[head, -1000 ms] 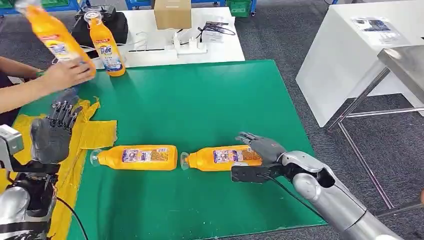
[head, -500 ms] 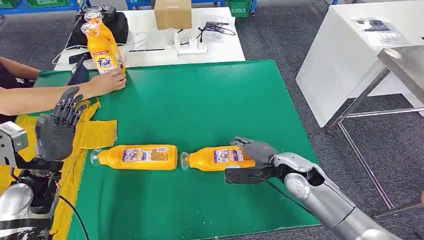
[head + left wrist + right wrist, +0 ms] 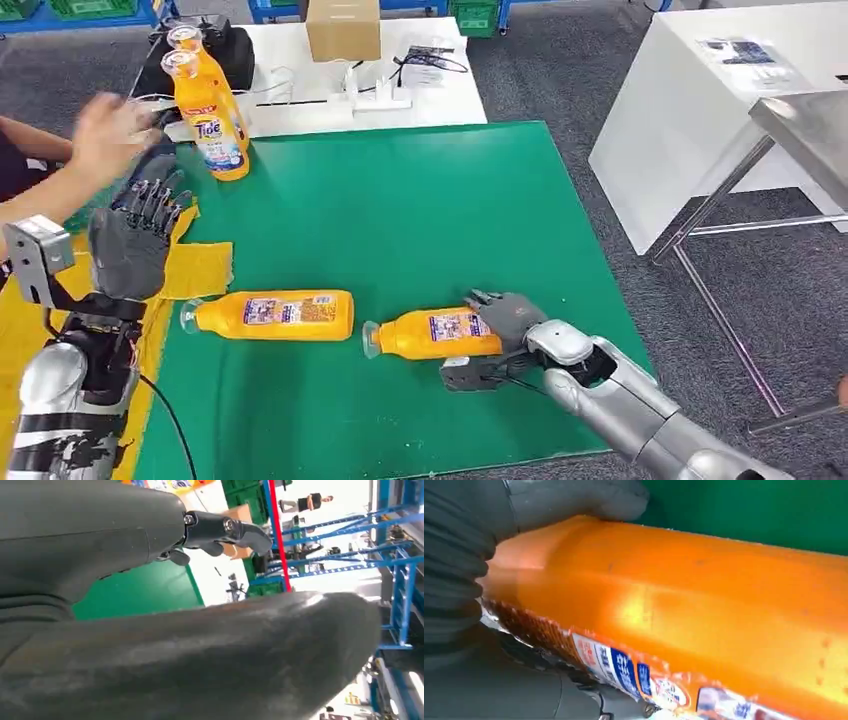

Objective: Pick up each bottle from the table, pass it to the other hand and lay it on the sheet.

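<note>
Gripping the base end of a lying orange bottle (image 3: 432,334), my right hand (image 3: 497,335) has its fingers over the top and its thumb under the near side, the bottle resting on the green mat (image 3: 400,210) with its cap pointing left. From the right wrist camera the thumb and fingers (image 3: 574,497) wrap the orange body (image 3: 704,610) closely. A second orange bottle (image 3: 268,314) lies just beside it to the left, cap also to the left, at the edge of the yellow sheet (image 3: 195,268). My left hand (image 3: 132,250) is raised above that sheet, fingers apart and upright, holding nothing. Two more bottles (image 3: 207,105) stand upright together at the mat's far left corner. A person's hand (image 3: 108,135) hovers blurred near them. Beyond, a white table (image 3: 440,95) carries a cardboard box (image 3: 343,28).
</note>
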Controlling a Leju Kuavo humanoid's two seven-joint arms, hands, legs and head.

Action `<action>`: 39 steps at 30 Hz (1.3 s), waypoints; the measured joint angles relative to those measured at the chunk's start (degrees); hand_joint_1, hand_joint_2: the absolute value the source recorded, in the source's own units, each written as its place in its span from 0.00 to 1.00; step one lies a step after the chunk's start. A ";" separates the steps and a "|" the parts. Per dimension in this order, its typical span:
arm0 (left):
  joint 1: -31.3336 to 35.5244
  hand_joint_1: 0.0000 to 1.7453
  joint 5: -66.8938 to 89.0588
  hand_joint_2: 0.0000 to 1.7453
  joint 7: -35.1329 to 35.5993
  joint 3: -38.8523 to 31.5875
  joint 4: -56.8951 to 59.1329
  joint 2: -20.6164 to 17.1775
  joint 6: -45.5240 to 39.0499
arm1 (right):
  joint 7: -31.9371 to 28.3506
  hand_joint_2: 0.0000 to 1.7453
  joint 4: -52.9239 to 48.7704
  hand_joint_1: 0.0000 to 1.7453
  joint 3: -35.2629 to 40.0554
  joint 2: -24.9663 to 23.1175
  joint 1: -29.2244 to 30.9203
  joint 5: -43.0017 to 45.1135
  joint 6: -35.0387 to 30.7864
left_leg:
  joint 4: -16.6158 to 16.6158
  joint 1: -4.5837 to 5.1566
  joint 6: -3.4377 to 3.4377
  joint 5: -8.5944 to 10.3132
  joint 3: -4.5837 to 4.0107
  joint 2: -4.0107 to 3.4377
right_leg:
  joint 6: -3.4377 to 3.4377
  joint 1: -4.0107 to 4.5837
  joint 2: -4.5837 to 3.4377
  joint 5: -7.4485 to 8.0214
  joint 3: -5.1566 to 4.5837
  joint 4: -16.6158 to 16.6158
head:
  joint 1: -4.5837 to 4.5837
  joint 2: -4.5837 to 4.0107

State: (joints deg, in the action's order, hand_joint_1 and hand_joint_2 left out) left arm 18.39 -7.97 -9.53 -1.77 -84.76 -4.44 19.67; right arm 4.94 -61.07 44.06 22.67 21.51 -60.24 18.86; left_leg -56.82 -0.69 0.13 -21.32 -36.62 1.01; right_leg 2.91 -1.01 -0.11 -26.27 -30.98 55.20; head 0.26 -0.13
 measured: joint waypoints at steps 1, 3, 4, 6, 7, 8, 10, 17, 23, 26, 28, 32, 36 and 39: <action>0.21 0.00 -0.40 0.00 0.18 0.20 0.26 0.07 -0.02 | 0.18 1.00 0.75 1.00 0.00 -0.29 -0.12 -0.46 -0.42 | 0.00 0.00 0.00 -0.08 0.20 -0.16 | -0.06 0.00 -0.14 -0.04 0.10 -0.02 | 0.02 0.00; 0.43 0.00 -0.75 0.00 0.70 0.29 0.59 0.24 -0.15 | 0.70 1.00 1.75 1.00 -0.17 -0.70 -0.31 -0.90 -0.72 | 0.02 0.00 0.02 -0.13 0.49 -0.44 | -0.21 -0.01 -0.32 -0.14 0.29 -0.04 | 0.00 0.00; 0.54 0.00 -0.94 0.00 0.94 0.37 0.70 0.28 -0.24 | 0.83 1.00 2.02 1.00 -0.46 -0.87 -0.46 -0.99 -0.79 | 0.02 0.00 0.02 -0.12 0.58 -0.45 | -0.21 -0.01 -0.34 -0.13 0.35 -0.04 | 0.00 0.00; 0.63 0.00 -1.27 0.00 1.01 0.68 0.92 0.33 -0.35 | 0.88 1.00 2.54 1.00 -1.20 -1.12 -0.63 -0.92 -0.77 | 0.01 0.00 0.11 -0.01 0.66 -0.44 | -0.22 -0.01 -0.32 -0.11 0.47 -0.05 | 0.00 0.00; 0.63 0.00 -1.38 0.00 1.01 0.77 1.05 0.35 -0.55 | 0.85 1.00 2.67 1.00 -1.64 -1.20 -0.79 -0.83 -0.72 | 0.01 0.00 0.17 0.05 0.67 -0.43 | -0.21 -0.01 -0.32 -0.09 0.51 -0.05 | 0.00 0.00; 0.62 0.00 -1.38 0.00 1.03 0.88 1.09 0.37 -0.61 | 0.85 1.00 2.67 1.00 -1.88 -1.25 -0.99 -0.81 -0.68 | 0.01 0.00 0.18 0.09 0.67 -0.41 | -0.21 -0.01 -0.30 -0.08 0.53 -0.05 | 0.00 0.00; 0.65 0.00 -1.47 0.00 1.14 1.12 1.09 0.37 -0.68 | 0.85 1.00 2.67 1.00 -2.65 -1.36 -1.35 -0.79 -0.55 | 0.01 0.01 0.21 0.11 0.70 -0.38 | -0.16 -0.02 -0.30 -0.04 0.60 -0.05 | 0.00 0.00; 0.66 0.00 -1.58 0.00 1.64 1.18 1.09 0.44 -1.12 | 1.07 1.00 2.56 1.00 -4.31 -1.69 -2.14 -0.09 -0.46 | 0.00 0.03 0.23 0.12 0.72 -0.36 | 0.02 -0.03 -0.30 0.08 0.71 -0.09 | 0.00 0.00; -2.96 0.00 -3.59 0.00 3.13 -0.13 -1.14 0.44 -1.97 | 4.53 1.00 -3.78 1.00 -14.47 -6.90 -9.19 11.39 -18.43 | 0.02 0.05 0.22 0.17 0.38 -0.06 | 0.10 0.02 -0.14 0.13 1.24 -0.03 | 0.00 0.00; -8.13 0.00 -5.12 1.00 4.13 -1.70 -4.53 0.46 -0.37 | 2.23 1.00 -16.74 1.00 -22.48 -10.91 -16.37 19.64 -25.32 | 0.01 0.07 0.21 0.37 -0.26 -0.05 | 0.19 0.01 -0.12 0.21 0.53 0.06 | -0.02 0.00; -10.69 0.00 -6.56 1.00 4.97 -1.79 -6.56 0.66 0.72 | 1.62 1.00 -25.56 1.00 -26.06 -12.84 -18.42 24.20 -24.98 | 0.00 0.04 0.20 0.37 -0.40 -0.08 | 0.18 0.02 -0.12 0.19 0.34 0.06 | -0.02 0.00; -14.24 0.00 -9.29 1.00 6.21 -1.37 -10.62 1.64 1.33 | 0.02 1.00 -38.06 1.00 -29.25 -14.93 -21.19 27.67 -22.99 | 0.01 0.03 0.08 0.22 -0.51 0.08 | 0.07 0.00 0.02 0.05 -0.15 0.05 | 0.00 0.00; -16.53 0.00 -9.31 1.00 6.14 0.50 -14.40 1.88 1.79 | -1.51 1.00 -44.23 1.00 -28.85 -15.91 -23.91 27.13 -22.45 | 0.02 0.04 0.08 0.17 -0.62 0.14 | 0.08 -0.01 0.03 0.03 -0.32 0.03 | 0.00 0.00; -17.71 0.00 -9.31 1.00 6.14 2.01 -16.26 2.05 1.97 | -1.58 1.00 -46.31 1.00 -27.65 -16.50 -24.99 26.16 -22.43 | 0.02 0.04 0.08 0.17 -0.62 0.14 | 0.08 -0.01 0.03 0.03 -0.32 0.03 | 0.00 0.00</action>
State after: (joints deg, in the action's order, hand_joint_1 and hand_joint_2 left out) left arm 0.67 -17.29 -3.39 0.24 -101.02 -2.38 21.64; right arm 3.36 -107.38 16.41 6.16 -3.48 -34.07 -3.56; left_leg -56.81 -0.65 0.21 -21.14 -37.24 1.14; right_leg 2.99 -1.02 -0.08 -26.25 -31.30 55.23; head 0.26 -0.13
